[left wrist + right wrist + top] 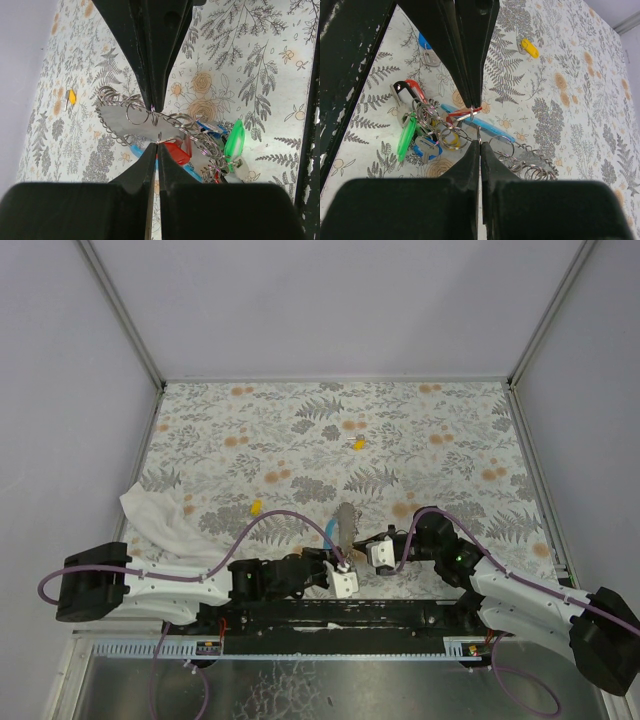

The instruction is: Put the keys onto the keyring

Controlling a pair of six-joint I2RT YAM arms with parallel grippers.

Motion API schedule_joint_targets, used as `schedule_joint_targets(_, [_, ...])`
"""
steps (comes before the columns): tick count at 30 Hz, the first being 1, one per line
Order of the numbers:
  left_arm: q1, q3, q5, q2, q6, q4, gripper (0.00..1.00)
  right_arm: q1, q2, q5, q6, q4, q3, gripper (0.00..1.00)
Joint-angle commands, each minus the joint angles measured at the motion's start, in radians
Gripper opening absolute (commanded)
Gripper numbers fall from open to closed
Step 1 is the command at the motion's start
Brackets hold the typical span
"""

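Left gripper (154,125): black fingers pressed tight together, pinching a wire loop of the small metal keyring on a grey-white coiled cord (117,122). All of this sits around the middle of the near edge.
Right gripper (476,125): same deal, jaws closed on a loop of that ring from the other side.
Already on: a bunch hangs off the ring, with a green plastic-headed key (232,140), a red plastic-headed key (175,152) and some blue in the tangle. The light-blue end piece (487,124) lies right under it.
Maybe loose: a blue-headed metal key (425,42) sits apart from the cluster. Can't tell if anything links it.
Not on yet: one small yellow-headed key (358,443) is mid-table toward the far edge. A second yellow-headed key (256,507) is over toward the left edge. Both are well apart from the ring.
Other stuff: a crumpled white cloth (165,515) by the left edge, on the floral-print tabletop (450,440).
Progress guess: past halfway, I'd say. The yellows need fetching and threading, and one gripper has to let go first.
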Motion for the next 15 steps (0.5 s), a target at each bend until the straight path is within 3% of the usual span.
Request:
schedule_joint_targets(1, [-0.011,0.033,-0.025,0.009,0.020,0.102,0.00,0.010,-0.002,-0.013,0.020,0.060,0.047,0.00])
schedule_joint_targets(15, [-0.010,0.031,-0.042,0.026,0.018,0.124,0.00,0.010,0.002,-0.016,0.025,0.061,0.048,0.00])
